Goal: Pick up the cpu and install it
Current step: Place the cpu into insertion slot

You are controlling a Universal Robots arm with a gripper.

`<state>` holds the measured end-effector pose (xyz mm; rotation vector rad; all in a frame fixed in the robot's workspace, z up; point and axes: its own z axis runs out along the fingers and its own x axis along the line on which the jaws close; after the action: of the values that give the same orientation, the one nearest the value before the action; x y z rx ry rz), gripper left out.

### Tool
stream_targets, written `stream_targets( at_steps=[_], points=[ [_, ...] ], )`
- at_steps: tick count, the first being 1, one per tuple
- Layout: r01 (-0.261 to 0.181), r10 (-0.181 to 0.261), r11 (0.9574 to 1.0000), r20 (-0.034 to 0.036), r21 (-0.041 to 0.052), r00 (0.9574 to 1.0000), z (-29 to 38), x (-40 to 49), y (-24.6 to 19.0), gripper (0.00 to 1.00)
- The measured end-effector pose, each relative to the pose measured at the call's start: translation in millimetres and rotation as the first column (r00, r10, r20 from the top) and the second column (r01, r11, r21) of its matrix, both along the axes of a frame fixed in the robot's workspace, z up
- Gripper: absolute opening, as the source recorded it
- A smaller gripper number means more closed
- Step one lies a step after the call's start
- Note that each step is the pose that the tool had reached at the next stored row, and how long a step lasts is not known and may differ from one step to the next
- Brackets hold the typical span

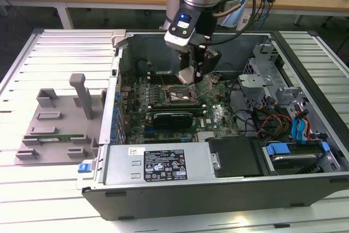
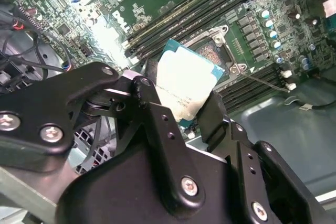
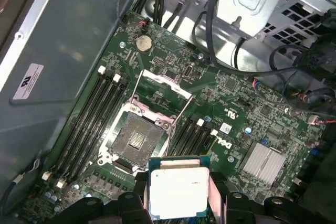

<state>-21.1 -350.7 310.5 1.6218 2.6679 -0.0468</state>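
Two fingers (image 2: 214, 114) of the pincer (image 3: 178, 196) clamp the cpu (image 3: 178, 186) by opposite edges, holding it above the board, just beside the open socket (image 3: 137, 139). Lowered tilted or off-centre, it would likely bend the socket's pins or catch the raised frame (image 3: 161, 90) behind the socket.

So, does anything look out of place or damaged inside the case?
Nothing stands out. The cpu is not seated: the gripper holds it by its edges above the motherboard, near the empty socket, whose retention frame stands open. No damage shows.
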Motion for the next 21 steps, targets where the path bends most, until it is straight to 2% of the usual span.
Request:
stream_targets(
  at_steps=[4, 5, 11, 16, 21],
  points=[
    [0.039, -0.039, 0.9992, -0.0001, -0.0006, 0.9992, 0.0, 0.0, 0.0, 0.54],
    [0.06, -0.06, 0.9982, 0.0, -0.0008, 0.9982, 0.0, 0.0, 0.0, 0.54],
    [0.112, -0.112, 0.9937, 0.0002, -0.0025, 0.9937, -0.1, 0.0, 0.0, 0.54],
    [0.158, -0.158, 0.9874, 0.0004, -0.0043, 0.9874, -0.1, 0.0, 0.0, 0.54],
    [0.222, -0.222, 0.9751, 0.0009, -0.0068, 0.9751, -0.1, 0.0, 0.0, 0.54]
  ],
)
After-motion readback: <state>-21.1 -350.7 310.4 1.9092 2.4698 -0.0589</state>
